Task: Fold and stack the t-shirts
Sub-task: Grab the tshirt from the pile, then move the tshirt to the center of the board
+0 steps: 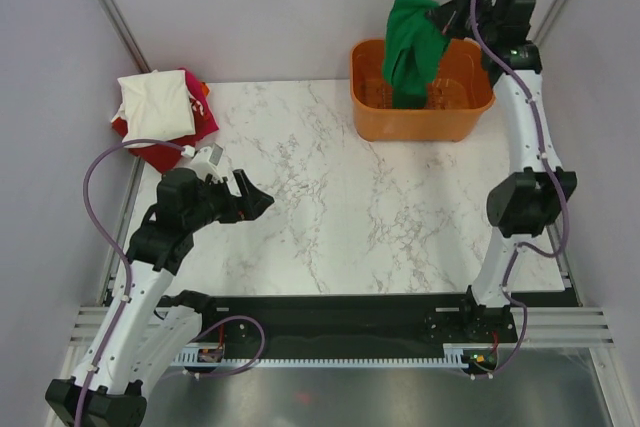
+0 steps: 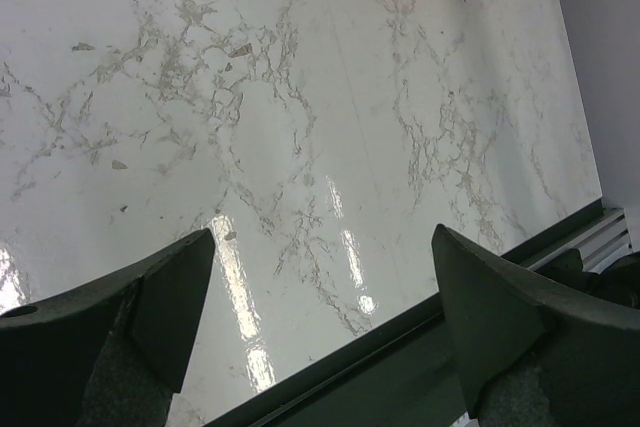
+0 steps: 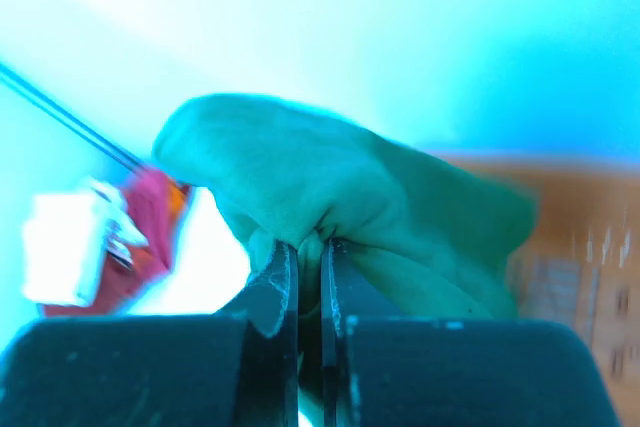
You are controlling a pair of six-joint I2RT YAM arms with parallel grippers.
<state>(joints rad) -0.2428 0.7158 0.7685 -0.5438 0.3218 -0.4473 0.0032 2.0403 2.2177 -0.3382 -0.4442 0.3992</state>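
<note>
Cloth of the bright green short-sleeved t-shirt [image 1: 412, 47] hung straight down from the right hand [image 1: 452, 15], clamped on it, into the orange plastic basket [image 1: 420, 122], far right. The left hand [image 1: 255, 202], spread and empty, hovered well apart, near left.

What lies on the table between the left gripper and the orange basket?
Only bare marble tabletop; the top view shows that stretch.

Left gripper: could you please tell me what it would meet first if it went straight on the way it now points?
Probably the white marble-patterned tabletop: the open left gripper tilts down toward bare surface, nothing lying in between, though depth is hard to judge.
</note>
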